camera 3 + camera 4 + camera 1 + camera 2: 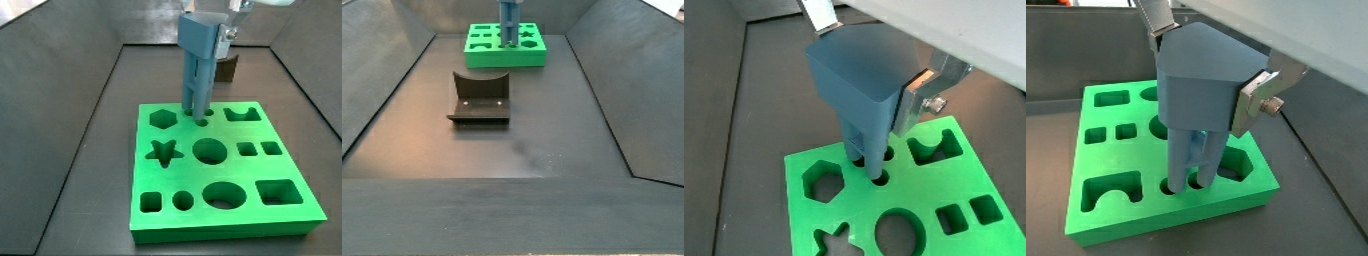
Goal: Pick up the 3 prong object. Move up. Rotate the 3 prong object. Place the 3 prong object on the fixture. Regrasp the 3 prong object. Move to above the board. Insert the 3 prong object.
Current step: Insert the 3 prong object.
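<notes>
Above the board (227, 210), the 3 prong object (198, 70) stands upright, with its wide upper end between the fingers and its three narrow prongs pointing down. In both wrist views the lower tips of the prongs come close to the small round holes (1196, 183) near one edge of the board; the tips look just above these holes, slightly off them. In a wrist view the piece (862, 85) shows as a blue-grey wedge on top which narrows into ridged prongs.

The gripper (1213, 45) is directly above the board and is clamped on the upper part of the piece, one silver finger (1256, 100) flat against one side and another finger (1156, 17) on the opposite side. In a side view the gripper (211, 18) is at the top edge of the picture, with the piece hanging straight down from it.

The board is bright green with many cut-outs: a star (164, 153), a hexagon (162, 119), an oval (211, 151), and some squares and circles. It lies flat on the dark floor (529, 150).

The fixture (480, 97) stands on the floor well apart from the board, nearer to the camera in a side view, and nothing lies on it. In the opposite side view a brown part of it (230, 68) shows behind the piece.
</notes>
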{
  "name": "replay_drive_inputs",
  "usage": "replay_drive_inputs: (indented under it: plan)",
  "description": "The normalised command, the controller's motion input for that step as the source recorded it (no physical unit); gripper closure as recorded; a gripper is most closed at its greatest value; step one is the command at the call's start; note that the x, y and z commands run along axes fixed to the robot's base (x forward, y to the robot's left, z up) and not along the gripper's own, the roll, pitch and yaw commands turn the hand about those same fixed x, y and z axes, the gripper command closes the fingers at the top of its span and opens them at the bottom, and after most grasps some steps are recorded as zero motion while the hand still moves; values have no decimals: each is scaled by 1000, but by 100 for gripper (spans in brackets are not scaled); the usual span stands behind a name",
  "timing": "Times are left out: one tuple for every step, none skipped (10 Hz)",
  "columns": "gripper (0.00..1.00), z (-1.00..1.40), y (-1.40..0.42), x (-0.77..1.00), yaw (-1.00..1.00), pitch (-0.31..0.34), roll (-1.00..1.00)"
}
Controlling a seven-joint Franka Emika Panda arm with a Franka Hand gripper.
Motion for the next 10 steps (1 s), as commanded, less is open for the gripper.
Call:
replay_drive_inputs:
  plan:
    - [100,-91,-137,131,-26,0,0]
    - [100,-86,-114,114,-46,0,0]
    - [100,-103,-54,160,-57,0,0]
    - [100,-91,0,137,-26,0,0]
    - [100,-74,26,63,-29,0,0]
    - [100,-109,97,43,-66,0,0]
    - [100,-114,160,54,-80,23,0]
    - [100,-86,137,0,-83,10,0]
    - [100,-129,31,3,-49,0,0]
    - [100,-251,0,114,-66,0,0]
